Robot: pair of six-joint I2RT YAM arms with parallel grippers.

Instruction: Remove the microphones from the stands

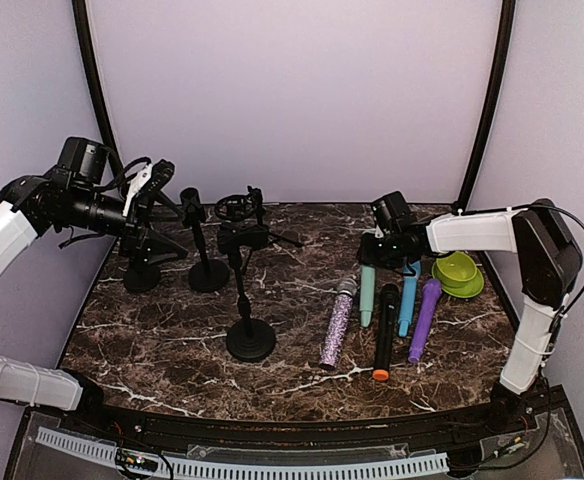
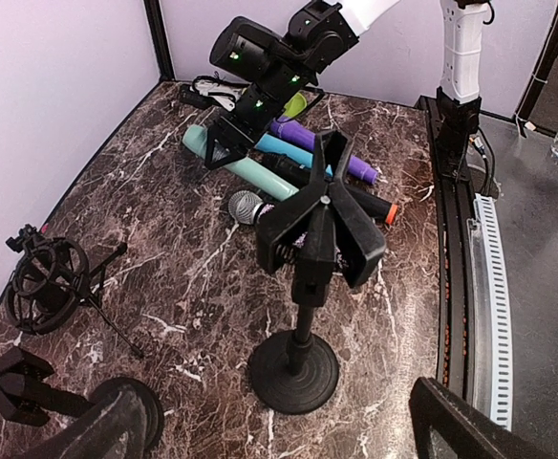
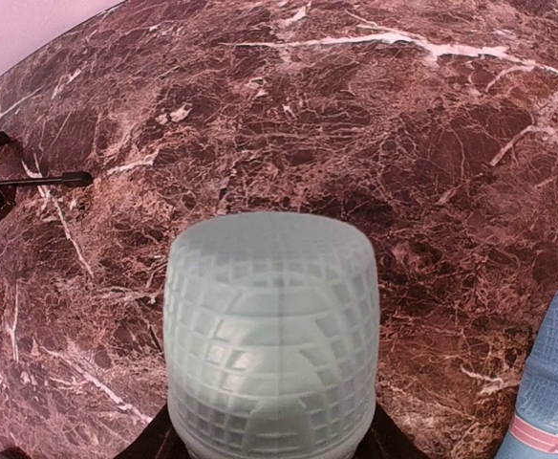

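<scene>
Mint microphone [image 1: 367, 298] lies low at 3 o'clock on the table [image 1: 172, 340], clear of the empty centre stand [image 1: 247, 300], right gripper [image 1: 377, 258] half-closed around its head end, so seemingly only letting go remains; left gripper [image 1: 152, 180] gapes wide, empty, at 10 o'clock.

Soft, even, fairly bright light fills all three views, with a violet cast on the walls. The marble counter [image 1: 172, 340] shows no harsh glare. The front stand [image 2: 303, 277] casts only a faint, short shadow. In the right wrist view the teal microphone [image 3: 271, 335] looms close and slightly soft. The left wrist view is stretched towards its edges, and the left claw [image 2: 289, 430] fingers [image 2: 117, 426] are dark blurs.
</scene>
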